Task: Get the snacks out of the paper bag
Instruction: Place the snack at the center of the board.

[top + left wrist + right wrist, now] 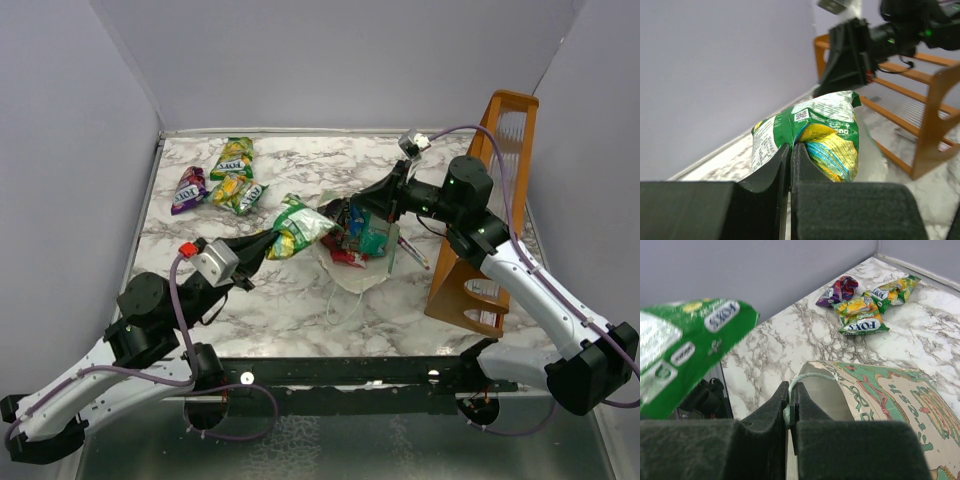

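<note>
My left gripper point(268, 244) point(790, 146) is shut on the edge of a green-yellow snack packet point(297, 226) point(826, 136), held above the table just left of the paper bag point(372, 238) point(885, 397). The same packet fills the left of the right wrist view point(685, 350). My right gripper point(352, 214) point(791, 388) is shut on the bag's thin loop handle point(812, 375), with the cream inside of the bag's mouth showing just beyond it. Three snacks lie at the back left: a purple one point(188, 188) point(840, 289) and two green-yellow ones point(234, 157) point(241, 194) point(860, 317).
A tall orange-brown wooden rack point(492, 215) point(932, 107) stands at the right, close behind my right arm. Thin pens point(411, 250) lie beside the bag. Grey walls close in the table at the back and on both sides.
</note>
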Motion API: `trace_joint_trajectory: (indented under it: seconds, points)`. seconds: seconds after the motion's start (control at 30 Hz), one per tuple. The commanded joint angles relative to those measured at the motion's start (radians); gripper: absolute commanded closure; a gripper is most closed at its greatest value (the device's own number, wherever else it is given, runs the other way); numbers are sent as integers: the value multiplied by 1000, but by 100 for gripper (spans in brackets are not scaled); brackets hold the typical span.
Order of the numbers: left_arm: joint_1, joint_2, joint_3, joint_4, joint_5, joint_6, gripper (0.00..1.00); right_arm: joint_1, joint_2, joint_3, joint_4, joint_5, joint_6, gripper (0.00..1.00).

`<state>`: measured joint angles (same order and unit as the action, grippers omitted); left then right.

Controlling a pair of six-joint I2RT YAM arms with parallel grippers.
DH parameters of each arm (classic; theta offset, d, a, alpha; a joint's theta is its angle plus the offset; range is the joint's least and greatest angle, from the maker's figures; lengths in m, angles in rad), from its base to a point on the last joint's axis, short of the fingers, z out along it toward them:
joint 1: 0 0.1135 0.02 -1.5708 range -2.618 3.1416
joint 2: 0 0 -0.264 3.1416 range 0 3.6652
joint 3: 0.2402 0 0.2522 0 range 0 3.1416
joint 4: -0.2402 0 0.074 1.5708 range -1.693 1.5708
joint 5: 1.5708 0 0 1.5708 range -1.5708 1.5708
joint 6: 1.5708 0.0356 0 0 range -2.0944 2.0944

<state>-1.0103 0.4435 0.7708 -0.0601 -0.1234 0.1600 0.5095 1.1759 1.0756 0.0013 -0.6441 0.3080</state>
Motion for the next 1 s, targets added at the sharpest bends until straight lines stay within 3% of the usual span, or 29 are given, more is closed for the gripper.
trace_joint_trajectory:
  seconds: [0.0, 0.2, 0.4, 0.53, 0.67, 0.8, 0.97]
  points:
    - [-5, 45, 74, 59, -269, 98, 100, 4, 1, 4, 9, 18, -19, 99]
    - [-5, 178, 33, 218, -780, 112, 100, 4, -6, 6, 0, 20, -17, 99]
    - [0, 239, -93, 343, -976, 57, 100, 4, -13, 6, -7, 26, -23, 99]
    - [59, 315, -159, 219, -973, -198, 100, 4, -7, -1, 4, 15, -19, 99]
    - [231, 422, -171, 53, -833, -469, 100, 4, -8, -7, 6, 11, -13, 99]
    - [404, 532, -147, 9, -719, -549, 100, 4, -17, -14, 4, 17, -18, 99]
    - [529, 731, -61, -47, -747, -712, 100, 3, -19, -31, 38, 11, -1, 99]
